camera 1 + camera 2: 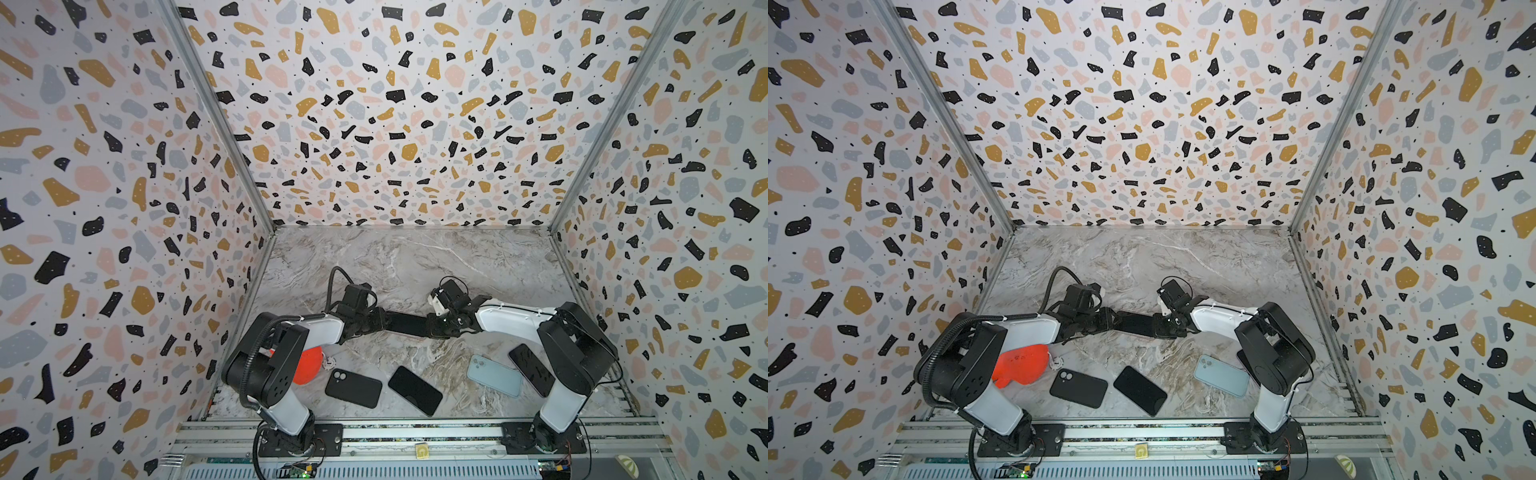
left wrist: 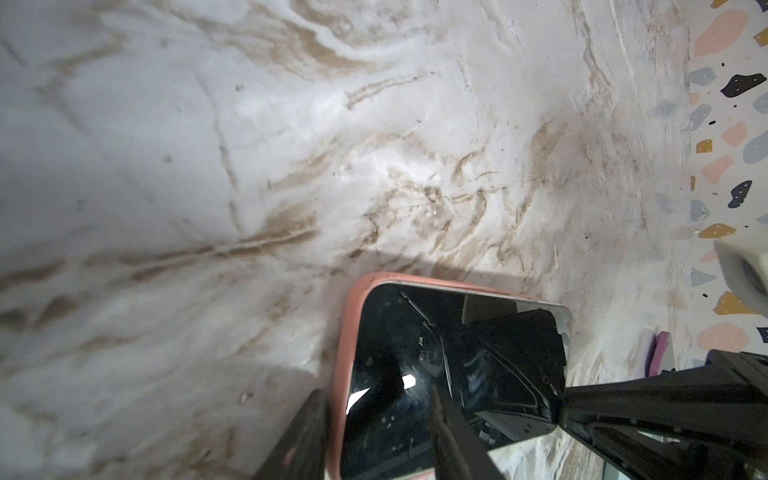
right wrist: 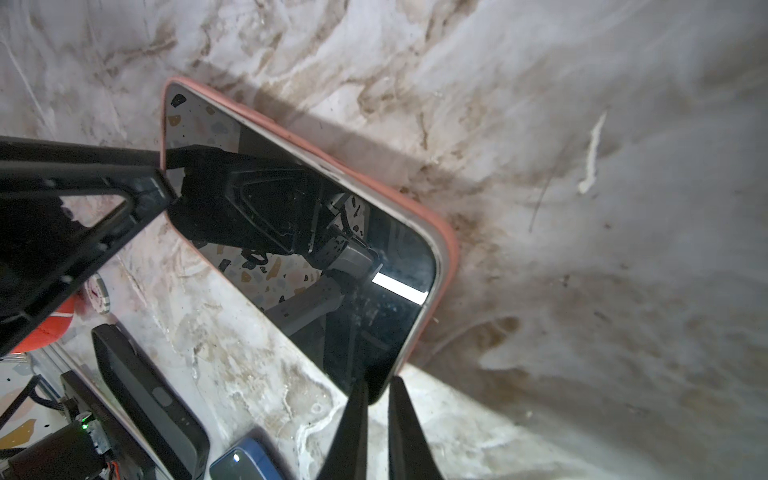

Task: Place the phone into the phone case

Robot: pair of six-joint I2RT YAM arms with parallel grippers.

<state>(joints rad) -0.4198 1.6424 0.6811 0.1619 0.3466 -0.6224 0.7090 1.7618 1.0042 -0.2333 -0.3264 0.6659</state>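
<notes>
Along the near edge of the marble table (image 1: 415, 257), well apart from the work, several spares are lying flat: an orange object (image 1: 307, 365) on the left, then a black cover (image 1: 353, 387), a black handset (image 1: 414, 390), a pale blue handset (image 1: 493, 375) and a dark handset (image 1: 532, 370) half under the right arm.

Farther in, mid-table, the phone (image 1: 405, 323) is lying screen up and lengthwise left to right, between the two grippers. It is sitting in the pink phone case (image 2: 343, 353), the only container in play, and it is holding nothing else. Inside the far long wall, the phone's edge is showing bare silver, so it is probably not fully seated.

The left gripper (image 1: 376, 324) is standing astride the left end with its jaws partly apart, one finger outside the pink wall and one over the glass. I cannot tell whether they are biting. The right gripper (image 1: 436, 326) is pinching the phone's near right corner, with its fingers almost together.

The phone is looking rigid, thin and moderately heavy. Its glossy glass is likely slippery and easy to scratch, so the metal edges are offering the better hold. The phone case is looking soft and grippy, and its lip will be needing to flex, so firm, even pressing along the unseated edge is seeming wise.
</notes>
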